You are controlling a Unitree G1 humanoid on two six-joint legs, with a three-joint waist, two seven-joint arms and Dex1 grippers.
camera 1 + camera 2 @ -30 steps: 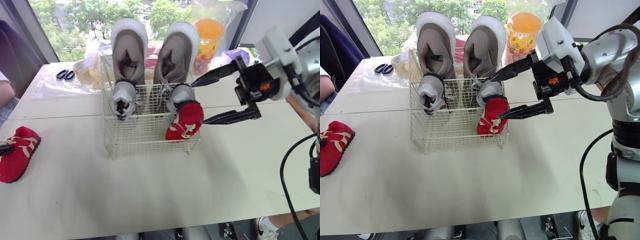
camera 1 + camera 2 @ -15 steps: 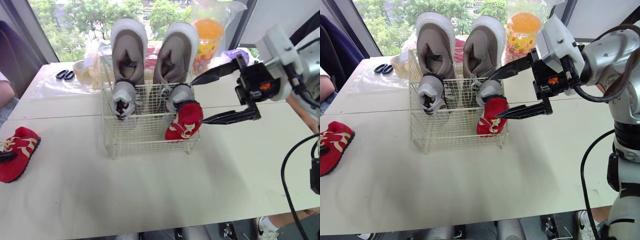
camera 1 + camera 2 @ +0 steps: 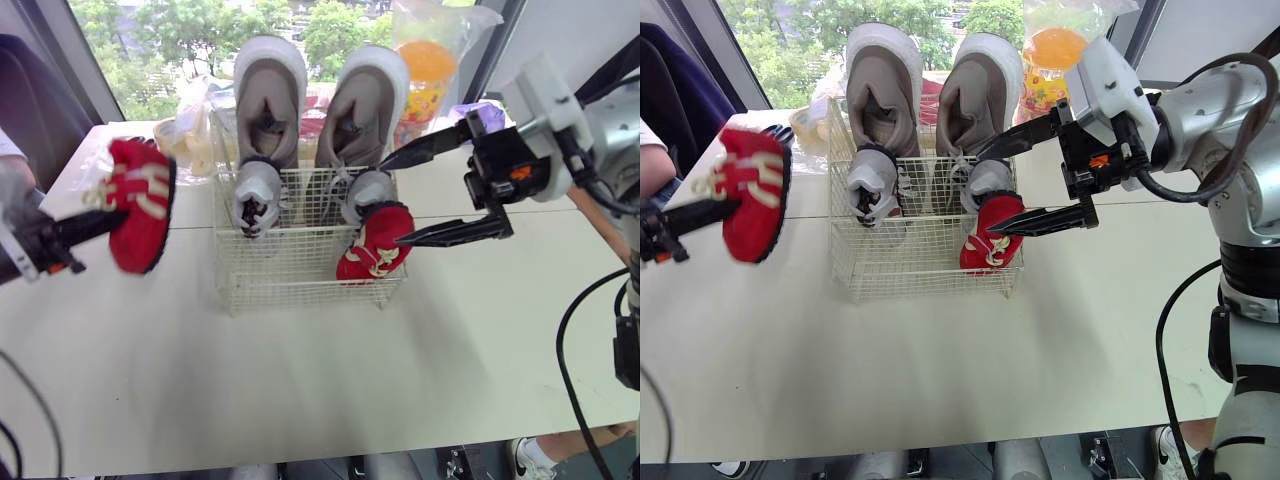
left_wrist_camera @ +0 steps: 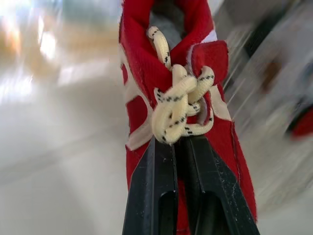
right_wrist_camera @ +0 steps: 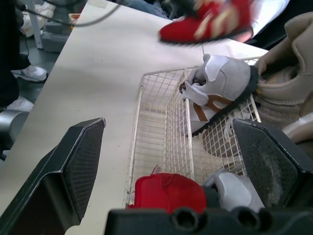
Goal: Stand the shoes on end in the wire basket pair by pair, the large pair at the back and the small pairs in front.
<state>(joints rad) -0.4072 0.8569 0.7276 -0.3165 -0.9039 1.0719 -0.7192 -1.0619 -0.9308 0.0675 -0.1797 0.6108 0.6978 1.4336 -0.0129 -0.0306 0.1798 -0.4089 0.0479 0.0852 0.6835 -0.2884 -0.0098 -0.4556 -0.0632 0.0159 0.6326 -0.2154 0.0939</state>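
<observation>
A white wire basket (image 3: 300,290) stands mid-table. Two large grey-beige shoes (image 3: 270,100) stand on end at its back. In front of them are two small grey shoes (image 3: 255,195), and a small red shoe (image 3: 372,243) is at the front right corner. My left gripper (image 3: 110,218) is shut on the second red shoe (image 3: 140,205), which hangs in the air left of the basket; the left wrist view shows its laces (image 4: 178,105) just above my fingers (image 4: 151,196). My right gripper (image 3: 392,203) stands open beside the basket's right side, its fingers spread either side of the red shoe (image 5: 168,192).
An orange item in a clear plastic bag (image 3: 425,65) and more bags (image 3: 190,130) lie behind the basket. A person's sleeve (image 3: 650,160) shows at the far left. The white table (image 3: 300,380) is bare in front of the basket.
My left gripper has shut on the red shoe that lay at the table's left edge and lifted it up and right toward the basket. The right gripper stays open in place.
</observation>
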